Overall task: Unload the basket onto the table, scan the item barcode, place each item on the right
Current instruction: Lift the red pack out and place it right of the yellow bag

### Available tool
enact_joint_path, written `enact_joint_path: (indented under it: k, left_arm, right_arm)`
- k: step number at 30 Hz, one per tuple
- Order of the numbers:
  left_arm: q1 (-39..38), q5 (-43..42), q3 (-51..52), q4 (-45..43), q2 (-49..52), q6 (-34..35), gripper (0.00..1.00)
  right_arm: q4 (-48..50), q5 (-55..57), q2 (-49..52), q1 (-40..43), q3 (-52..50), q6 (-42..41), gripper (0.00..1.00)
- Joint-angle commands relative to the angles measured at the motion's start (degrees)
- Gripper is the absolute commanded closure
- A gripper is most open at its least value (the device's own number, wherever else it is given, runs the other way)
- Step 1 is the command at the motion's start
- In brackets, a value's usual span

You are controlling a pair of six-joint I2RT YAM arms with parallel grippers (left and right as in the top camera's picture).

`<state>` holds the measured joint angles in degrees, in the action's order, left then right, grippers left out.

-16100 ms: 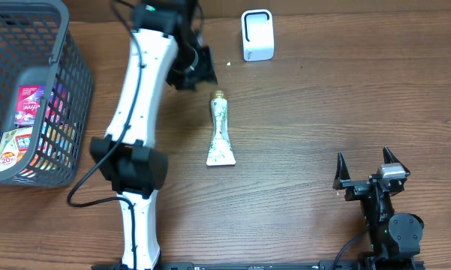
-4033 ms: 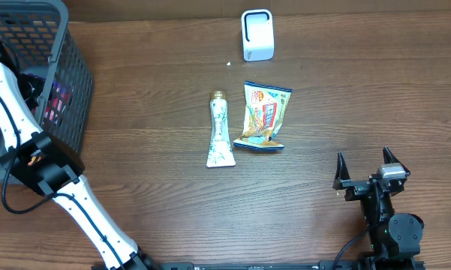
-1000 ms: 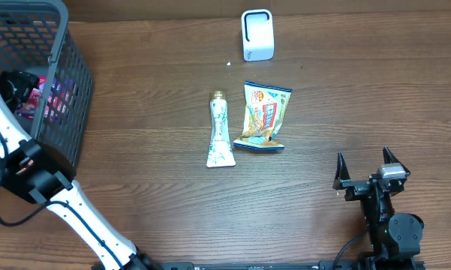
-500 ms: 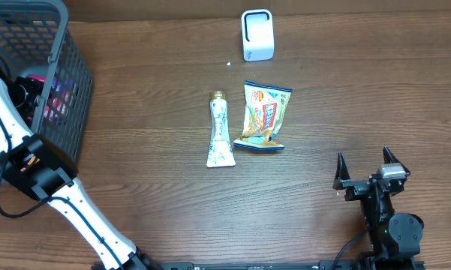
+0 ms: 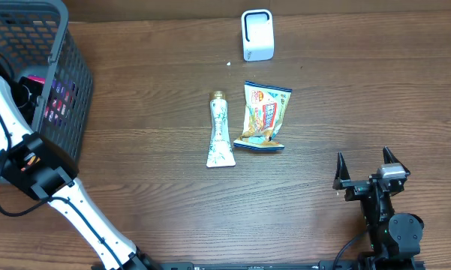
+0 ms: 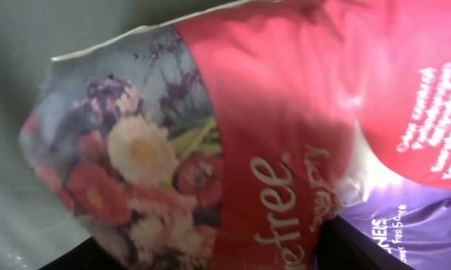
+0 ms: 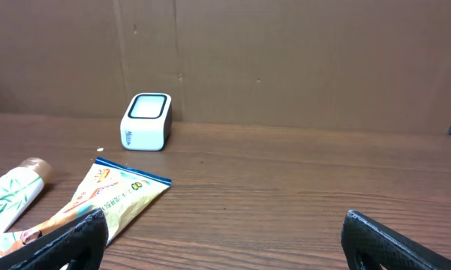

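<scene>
Basket [image 5: 69, 82] on desk [image 5: 345, 82]: left end effector [image 5: 24, 94] is inside it, close against the red floral packet [image 6: 270, 150]; it is partly open; whether it is closing cannot be told. Right end effector [image 5: 364, 160], well apart from the basket, stands wide, empty.

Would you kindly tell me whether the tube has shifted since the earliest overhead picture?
No. The tube lies at the same spot and angle, below and left of the scanner; only a snack bag has been set beside it.
</scene>
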<state>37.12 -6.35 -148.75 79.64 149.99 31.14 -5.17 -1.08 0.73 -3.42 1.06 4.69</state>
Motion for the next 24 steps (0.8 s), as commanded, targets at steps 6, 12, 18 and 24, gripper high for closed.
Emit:
enact_joint_path:
  k: [6, 12, 18, 24]
  left_arm:
    - [-0.39, 2.21, 5.55, -0.42, 2.6, -2.95, 0.9]
    - [-0.35, 2.23, 4.5, 0.57, 2.21, -3.3, 0.96]
    - [-0.35, -0.2, -3.1, 4.26, -0.46, -4.9, 0.96]
    - [-0.42, -5.53, -11.52, 5.27, -7.34, -11.69, 0.96]
  right_arm:
    - [0.35, 0.15, -0.57, -0.26, -0.59, -0.17, 0.0]
    - [0.35, 0.15, -0.57, -0.26, -0.59, -0.15, 0.0]
    - [0.35, 0.15, -0.57, -0.26, -0.59, -0.17, 0.0]
    - [0.35, 0.15, -0.57, -0.26, -0.59, -0.15, 0.0]
